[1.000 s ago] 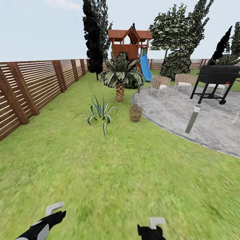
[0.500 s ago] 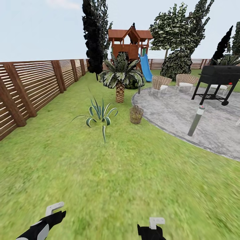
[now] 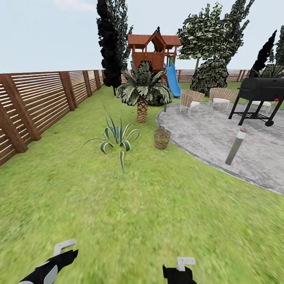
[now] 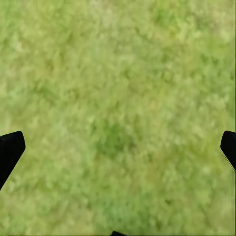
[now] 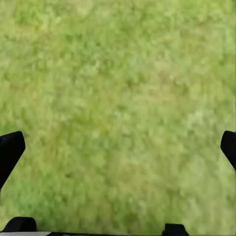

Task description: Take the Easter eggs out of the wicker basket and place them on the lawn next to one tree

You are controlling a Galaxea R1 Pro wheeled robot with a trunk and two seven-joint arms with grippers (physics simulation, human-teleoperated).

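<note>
The lawn (image 3: 130, 213) spreads wide and green between a wooden fence (image 3: 35, 102) and a grey paved patio (image 3: 221, 138). Beyond the patio rises the tree (image 3: 213, 43) with mottled green crown. The wicker basket (image 3: 161, 137) stands upright on the grass at the patio's edge, near a spiky plant (image 3: 116, 136). The left gripper (image 4: 118, 147) and right gripper (image 5: 118, 147) hang above bare grass, fingers spread wide, grasping nothing.

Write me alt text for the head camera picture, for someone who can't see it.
A small tan woven wicker basket stands on bright green lawn at the edge of a grey paved patio, beyond a spiky striped plant and before a small palm. The left gripper and right gripper show at the bottom, far from the basket.
</note>
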